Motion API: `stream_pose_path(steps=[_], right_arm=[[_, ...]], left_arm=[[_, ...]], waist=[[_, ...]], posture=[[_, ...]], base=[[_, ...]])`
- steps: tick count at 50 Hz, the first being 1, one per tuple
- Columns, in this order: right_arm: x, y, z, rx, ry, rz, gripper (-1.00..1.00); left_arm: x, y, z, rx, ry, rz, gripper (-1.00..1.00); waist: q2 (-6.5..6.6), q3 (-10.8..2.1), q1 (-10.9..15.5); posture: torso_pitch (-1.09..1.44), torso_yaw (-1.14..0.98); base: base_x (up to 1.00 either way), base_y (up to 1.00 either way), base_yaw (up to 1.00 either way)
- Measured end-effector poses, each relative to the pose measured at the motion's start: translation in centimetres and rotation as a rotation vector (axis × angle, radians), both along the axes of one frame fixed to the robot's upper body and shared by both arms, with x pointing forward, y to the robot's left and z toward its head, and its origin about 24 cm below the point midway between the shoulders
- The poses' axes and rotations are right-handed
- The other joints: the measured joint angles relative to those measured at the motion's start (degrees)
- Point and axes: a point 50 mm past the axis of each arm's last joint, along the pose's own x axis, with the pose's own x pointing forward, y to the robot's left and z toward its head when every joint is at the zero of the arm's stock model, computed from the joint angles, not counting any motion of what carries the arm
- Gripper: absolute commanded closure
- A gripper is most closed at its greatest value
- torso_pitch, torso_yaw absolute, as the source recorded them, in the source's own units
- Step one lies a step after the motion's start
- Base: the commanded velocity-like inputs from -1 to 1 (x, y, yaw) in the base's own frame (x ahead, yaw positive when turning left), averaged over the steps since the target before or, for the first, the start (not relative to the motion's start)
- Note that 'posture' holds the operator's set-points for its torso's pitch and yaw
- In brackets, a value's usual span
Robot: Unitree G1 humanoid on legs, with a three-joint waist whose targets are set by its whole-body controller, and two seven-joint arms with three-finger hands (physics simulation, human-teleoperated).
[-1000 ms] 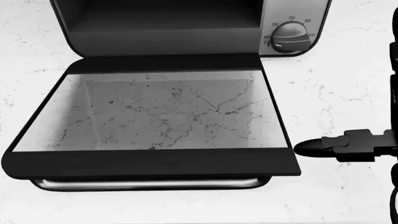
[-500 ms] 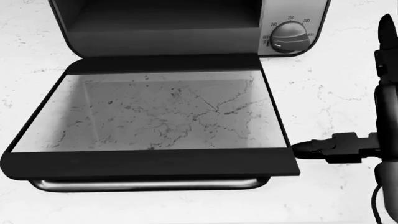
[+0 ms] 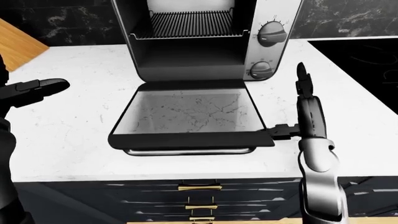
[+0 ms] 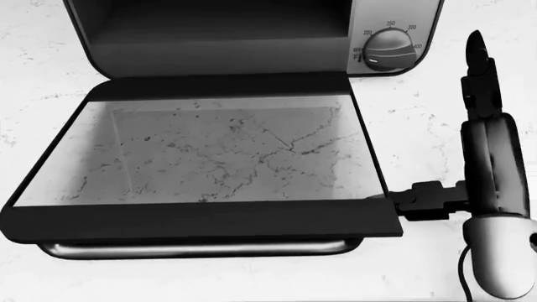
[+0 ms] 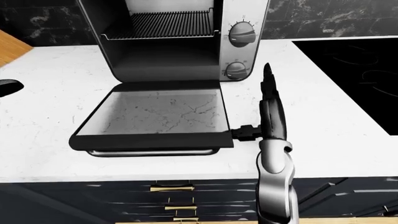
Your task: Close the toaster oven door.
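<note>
The toaster oven point(image 3: 186, 51) stands on the white counter with its glass door point(image 4: 218, 151) folded down flat and fully open. The metal handle bar point(image 4: 201, 249) runs along the door's bottom edge in the head view. My right hand point(image 3: 297, 112) is just right of the door, open, with its long fingers point(image 4: 480, 69) pointing to the top of the view. Its thumb point(image 4: 420, 200) reaches left and touches the door's lower right corner. My left hand point(image 3: 37, 87) is open and empty over the counter, well to the left of the door.
Two knobs point(image 3: 272, 31) sit on the oven's right panel. A black cooktop point(image 3: 360, 56) lies to the right and a wooden board point(image 3: 18, 44) at the upper left. Dark drawers with brass pulls point(image 3: 199, 187) are below the counter edge.
My right hand has moved left in the head view, and its thumb has gone from a small gap to touching the door's lower right corner. The door has not moved.
</note>
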Motion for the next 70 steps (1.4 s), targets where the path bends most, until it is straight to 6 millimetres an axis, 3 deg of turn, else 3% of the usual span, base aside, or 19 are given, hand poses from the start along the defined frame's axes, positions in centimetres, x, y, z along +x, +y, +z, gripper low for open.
stream_pose_path(steps=[22, 30, 51, 70], right_arm=[[-0.2, 2.3, -0.1, 0.033, 0.002, 0.098, -1.0], [-0.1, 2.0, 0.4, 0.115, 0.012, 0.094, -1.0], [-0.2, 0.9, 5.6, 0.293, -0.198, -0.003, -1.0], [2.4, 1.8, 7.0, 0.332, -0.25, -0.061, -1.0]], left_arm=[[0.0, 0.0, 0.1, 0.001, -0.003, 0.0, -1.0], [-0.1, 0.1, 0.1, -0.001, -0.004, 0.006, -1.0], [-0.1, 0.0, 0.0, -0.003, 0.001, 0.001, -1.0], [0.0, -0.4, 0.0, -0.002, -0.005, -0.012, -1.0]], waist=[[0.19, -0.01, -0.14], [0.37, 0.4, -0.08], [0.49, 0.57, 0.35], [0.63, 0.6, -0.07]], posture=[[0.0, 0.0], [0.0, 0.0], [0.0, 0.0], [0.0, 0.0]], base=[[0.0, 0.0, 0.0], [0.0, 0.0, 0.0], [0.0, 0.0, 0.0], [0.0, 0.0, 0.0]])
